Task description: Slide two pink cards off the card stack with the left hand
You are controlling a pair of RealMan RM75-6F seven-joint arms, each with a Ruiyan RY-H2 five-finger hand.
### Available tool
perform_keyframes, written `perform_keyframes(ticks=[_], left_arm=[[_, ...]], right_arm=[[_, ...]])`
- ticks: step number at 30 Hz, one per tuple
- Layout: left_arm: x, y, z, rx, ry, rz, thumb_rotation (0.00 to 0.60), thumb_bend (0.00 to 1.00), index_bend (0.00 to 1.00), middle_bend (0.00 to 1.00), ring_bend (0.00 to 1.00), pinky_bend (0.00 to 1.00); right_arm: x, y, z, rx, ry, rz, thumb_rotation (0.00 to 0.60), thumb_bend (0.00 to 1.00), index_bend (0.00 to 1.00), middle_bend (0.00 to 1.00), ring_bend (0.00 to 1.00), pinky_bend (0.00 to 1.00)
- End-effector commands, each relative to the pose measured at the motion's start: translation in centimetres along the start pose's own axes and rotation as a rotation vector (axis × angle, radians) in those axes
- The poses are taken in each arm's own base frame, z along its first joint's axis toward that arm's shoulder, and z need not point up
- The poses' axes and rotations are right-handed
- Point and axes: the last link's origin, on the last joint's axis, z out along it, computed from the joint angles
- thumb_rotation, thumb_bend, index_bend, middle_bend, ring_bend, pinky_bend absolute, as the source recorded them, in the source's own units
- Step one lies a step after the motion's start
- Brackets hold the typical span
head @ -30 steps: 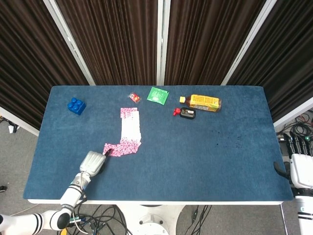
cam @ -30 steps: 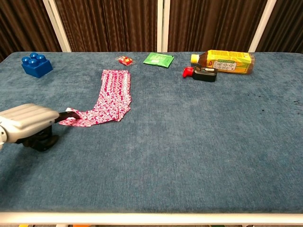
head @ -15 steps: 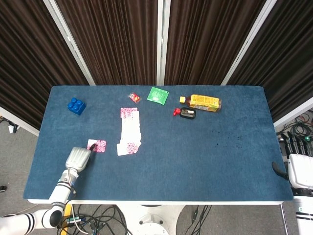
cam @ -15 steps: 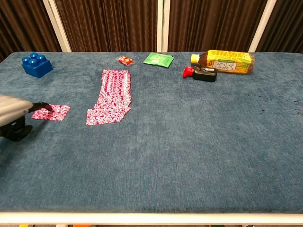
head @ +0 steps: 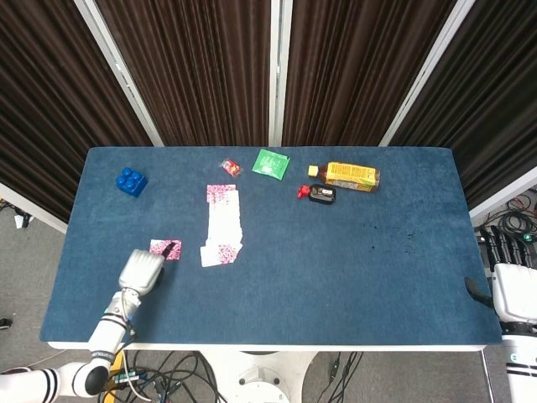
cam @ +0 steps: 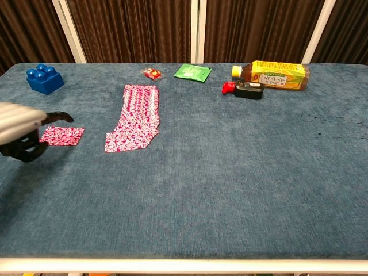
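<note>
Pink cards [cam: 62,135], pink/white patterned, lie flat w/ long axis 3–9 o'clock, at 9 o'clock of the card stack [cam: 136,115], clear of it; the stack is fanned along 12–6. Left hand [cam: 20,127] is right at the cards, fingers [cam: 60,116] extended, holding nothing. Right hand [head: 513,285] off the worktop [head: 352,269] edge at 3 o'clock; it is open and empty.

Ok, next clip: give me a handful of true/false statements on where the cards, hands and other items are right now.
1. Pink cards lie apart from the card stack, to its left. True.
2. The left hand holds the blue block. False: the block sits alone near the far left corner.
3. The bottle stands upright. False: it lies on its side.
4. The green packet lies near the table's far edge. True.
5. The right hand is over the stack. False: it is off the table's right end.
</note>
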Motion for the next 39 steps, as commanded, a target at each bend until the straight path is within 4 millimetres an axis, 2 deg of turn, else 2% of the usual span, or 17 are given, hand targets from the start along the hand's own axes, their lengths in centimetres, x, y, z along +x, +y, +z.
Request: perform_keyframes(ticks=[1, 12, 19, 29, 35, 39], left_arm=[[-0.1, 1.9, 0.2, -0.051, -0.004, -0.016, 0.600, 0.59, 0.13, 0.95, 0.91, 0.87], [0.4, 6.5, 2.6, -0.119, 0.011, 0.000, 0.600, 0.59, 0.13, 0.95, 0.91, 0.87], [-0.4, 6.9, 3.2, -0.115, -0.030, 0.027, 0.600, 0.59, 0.13, 0.95, 0.91, 0.87], [-1.0, 6.8, 2.7, -0.109, -0.084, 0.055, 0.600, 0.60, 0.13, 0.95, 0.91, 0.87], [-1.1, 7.9, 1.6, -0.157, -0.100, 0.042, 0.600, 0.60, 0.13, 0.95, 0.91, 0.87], [-1.8, 8.9, 0.5, -0.205, -0.136, 0.041, 0.600, 0.60, 0.13, 0.95, 0.91, 0.87]], right_arm=[[-0.1, -0.1, 0.0, 0.004, -0.002, 0.003, 0.600, 0.21, 0.00, 0.00, 0.00, 0.00], [0.0, 0.3, 0.2, -0.003, 0.001, 0.018, 0.600, 0.21, 0.00, 0.00, 0.00, 0.00], [0.0, 0.6, 0.2, -0.006, 0.005, 0.024, 0.600, 0.21, 0.00, 0.00, 0.00, 0.00], [-0.1, 0.6, 0.2, -0.003, 0.001, 0.023, 0.600, 0.21, 0.00, 0.00, 0.00, 0.00], [-0.1, 0.5, 0.2, -0.002, 0.002, 0.022, 0.600, 0.21, 0.00, 0.00, 0.00, 0.00], [-0.1, 0.5, 0.2, -0.002, 0.001, 0.022, 0.600, 0.21, 0.00, 0.00, 0.00, 0.00]])
